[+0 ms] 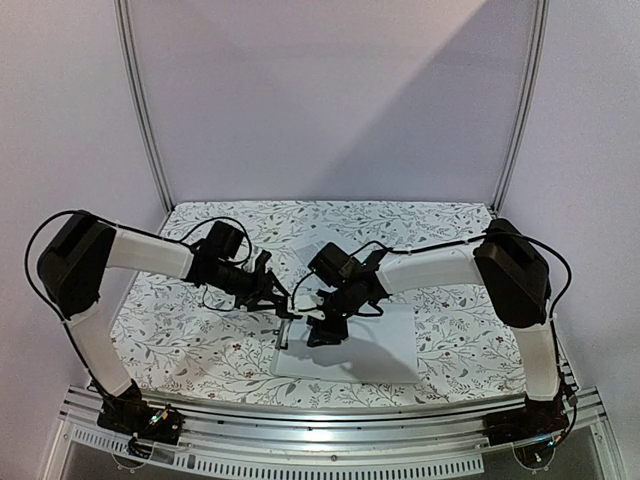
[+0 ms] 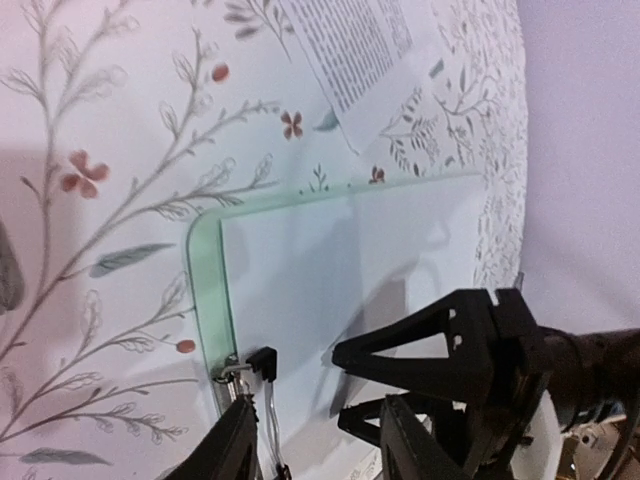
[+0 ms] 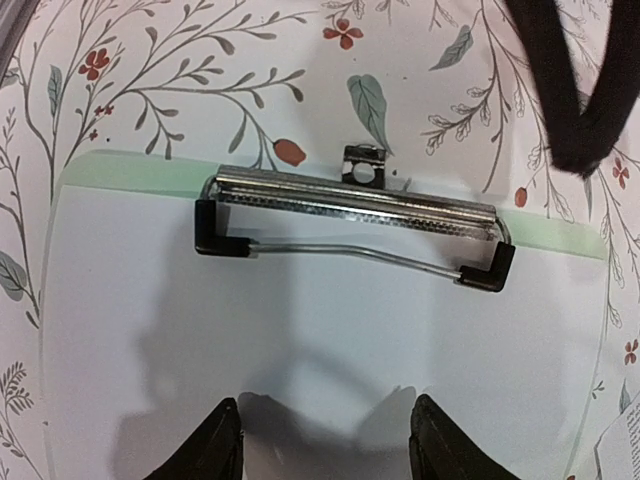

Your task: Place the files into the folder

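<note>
The pale green folder (image 3: 130, 168) lies flat on the floral cloth. A blank white file (image 3: 320, 330) rests on it, its top edge under the metal clip (image 3: 355, 205), whose wire arm lies down on the paper. My right gripper (image 3: 328, 445) stands open just over this sheet, below the clip. My left gripper (image 2: 320, 450) is open at the clip (image 2: 262, 362), one finger beside the clip's lever, holding nothing. A second file (image 2: 350, 50), printed side up, lies loose on the cloth beyond the folder's (image 2: 205, 290) far edge.
Both grippers sit close together over the clip end of the folder; left gripper (image 1: 285, 305), right gripper (image 1: 318, 318). The loose printed sheet (image 1: 318, 250) lies behind the right wrist. White walls and metal rails enclose the cloth.
</note>
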`<action>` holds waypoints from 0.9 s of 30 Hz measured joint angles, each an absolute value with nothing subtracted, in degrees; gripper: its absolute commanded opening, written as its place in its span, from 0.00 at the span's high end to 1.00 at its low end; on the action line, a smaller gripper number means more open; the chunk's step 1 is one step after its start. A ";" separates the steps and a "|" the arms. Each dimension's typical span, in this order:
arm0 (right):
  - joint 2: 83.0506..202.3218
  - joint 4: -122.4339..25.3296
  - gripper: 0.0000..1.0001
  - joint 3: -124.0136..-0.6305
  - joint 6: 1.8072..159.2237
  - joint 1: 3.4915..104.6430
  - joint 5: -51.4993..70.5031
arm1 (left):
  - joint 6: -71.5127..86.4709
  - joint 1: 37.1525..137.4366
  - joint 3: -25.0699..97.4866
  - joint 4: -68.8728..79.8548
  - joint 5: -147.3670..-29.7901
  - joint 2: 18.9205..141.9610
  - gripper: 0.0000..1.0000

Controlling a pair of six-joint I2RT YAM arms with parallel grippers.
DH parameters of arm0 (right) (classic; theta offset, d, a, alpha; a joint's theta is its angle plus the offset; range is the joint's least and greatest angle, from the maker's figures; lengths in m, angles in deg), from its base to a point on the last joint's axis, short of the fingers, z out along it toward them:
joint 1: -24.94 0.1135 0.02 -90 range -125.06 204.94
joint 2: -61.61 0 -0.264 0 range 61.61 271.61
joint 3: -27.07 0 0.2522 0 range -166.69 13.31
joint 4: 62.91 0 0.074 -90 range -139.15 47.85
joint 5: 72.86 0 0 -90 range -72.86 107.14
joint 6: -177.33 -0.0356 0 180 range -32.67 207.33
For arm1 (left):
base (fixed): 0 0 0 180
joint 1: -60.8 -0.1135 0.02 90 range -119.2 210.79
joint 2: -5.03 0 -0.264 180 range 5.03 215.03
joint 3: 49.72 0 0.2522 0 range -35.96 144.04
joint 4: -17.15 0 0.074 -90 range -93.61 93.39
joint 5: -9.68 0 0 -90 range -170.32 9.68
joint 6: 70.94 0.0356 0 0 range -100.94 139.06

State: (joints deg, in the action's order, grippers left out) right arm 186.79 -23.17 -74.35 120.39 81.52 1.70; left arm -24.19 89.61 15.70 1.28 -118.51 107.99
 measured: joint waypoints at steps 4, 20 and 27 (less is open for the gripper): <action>186.73 -23.35 0.44 -74.19 120.34 81.52 1.66 | -18.57 89.72 22.10 -11.42 -110.86 106.20 0.56; 177.92 -28.66 0.33 -65.95 115.51 82.06 8.56 | -10.61 89.77 23.94 -24.51 -91.54 101.70 0.32; 172.19 -36.20 0.35 -65.38 108.76 78.83 14.53 | -8.54 89.77 30.76 -22.50 -86.40 104.01 0.32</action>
